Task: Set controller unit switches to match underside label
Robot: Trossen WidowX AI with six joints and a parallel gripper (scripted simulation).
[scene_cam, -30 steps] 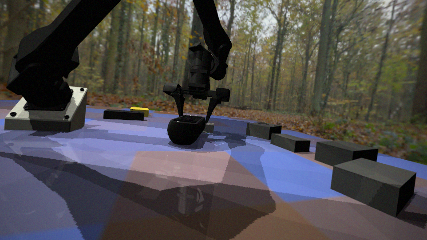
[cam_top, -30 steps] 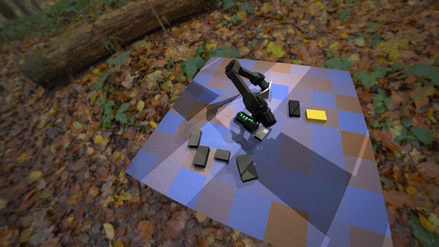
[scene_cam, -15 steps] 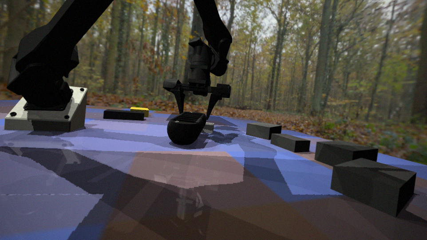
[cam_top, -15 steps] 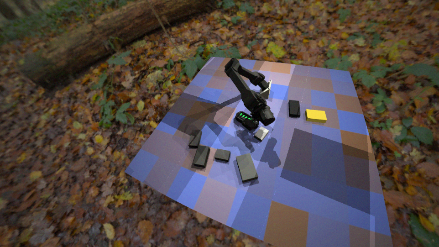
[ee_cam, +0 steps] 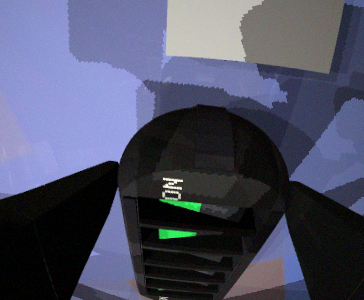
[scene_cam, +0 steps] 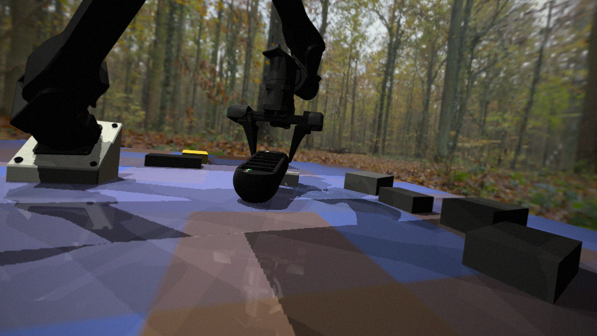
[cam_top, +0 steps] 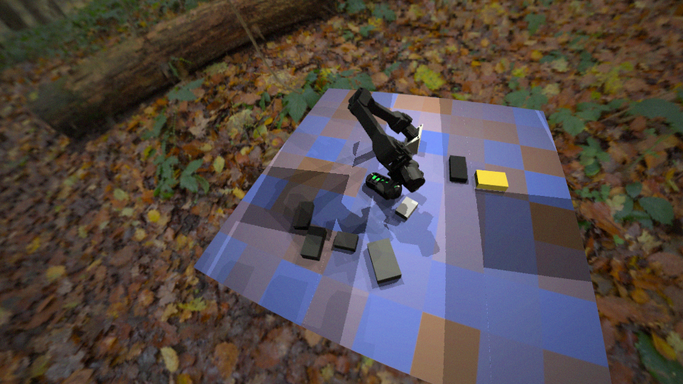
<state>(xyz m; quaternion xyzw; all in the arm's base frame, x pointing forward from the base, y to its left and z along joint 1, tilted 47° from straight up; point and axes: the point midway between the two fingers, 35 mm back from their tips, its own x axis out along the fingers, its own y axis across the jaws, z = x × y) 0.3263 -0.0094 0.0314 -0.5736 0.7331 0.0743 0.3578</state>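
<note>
The dark controller unit is tilted lengthwise: the end between my fingers is raised, while its other end is low at the bench. My gripper is shut on the unit, one fingertip against each long side near that raised end. The rocker switches face up. Green shows on several of them in the top view; in the wrist view it shows clearly on the two nearest the gripped end, beside an ON mark. Their exact settings cannot be read surely. The underside label is hidden.
A pale block lies just beyond the gripped end. A black block and a yellow block lie to one side. Several dark grey blocks and a larger grey block lie on the other.
</note>
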